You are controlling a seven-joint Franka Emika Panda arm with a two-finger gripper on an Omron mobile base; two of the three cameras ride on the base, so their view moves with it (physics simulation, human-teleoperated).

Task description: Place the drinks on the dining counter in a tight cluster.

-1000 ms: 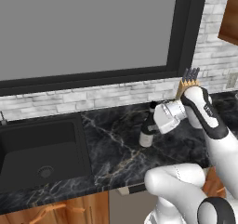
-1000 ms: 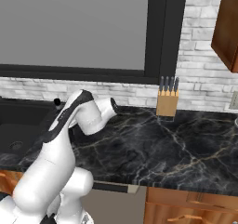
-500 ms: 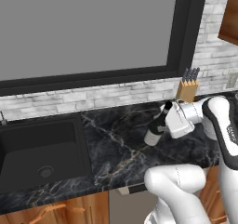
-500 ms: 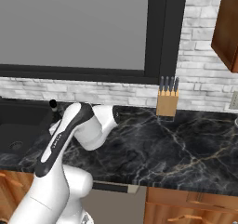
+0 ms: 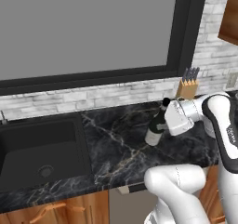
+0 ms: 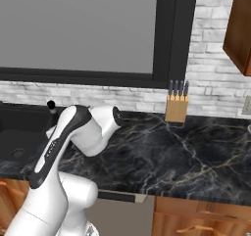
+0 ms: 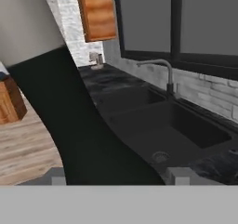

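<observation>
Wine bottle (image 5: 155, 128): slim, dark glass, white label near its base, black cap at the top; tilted, neck leaning toward the arm, lifted above the veined black marble counter (image 5: 121, 148); in the hand view the bottle (image 7: 79, 125) appears as a broad dark curved mass with a pale band at upper left, lying between the fingers. Gripper (image 5: 163, 121): jaws at a wide setting, closed on the bottle's upper body; white cylindrical wrist directly behind it. Counter surface glossy, white and tan veins running across black stone; brown wood cabinet fronts beneath. Sink (image 5: 39, 148): rectangular black basin set into the counter, round drain at its floor, well left of the bottle; curved metal faucet (image 7: 162, 72) behind the basin. Knife block (image 5: 187, 86): tan wood, dark handles protruding, standing against the pale grey brick backsplash, near the arm's far side; seen also in the right base view (image 6: 176, 105). Large dark-framed window (image 6: 78, 29) above the backsplash; wood wall cabinet (image 6: 238, 29) at upper right.
</observation>
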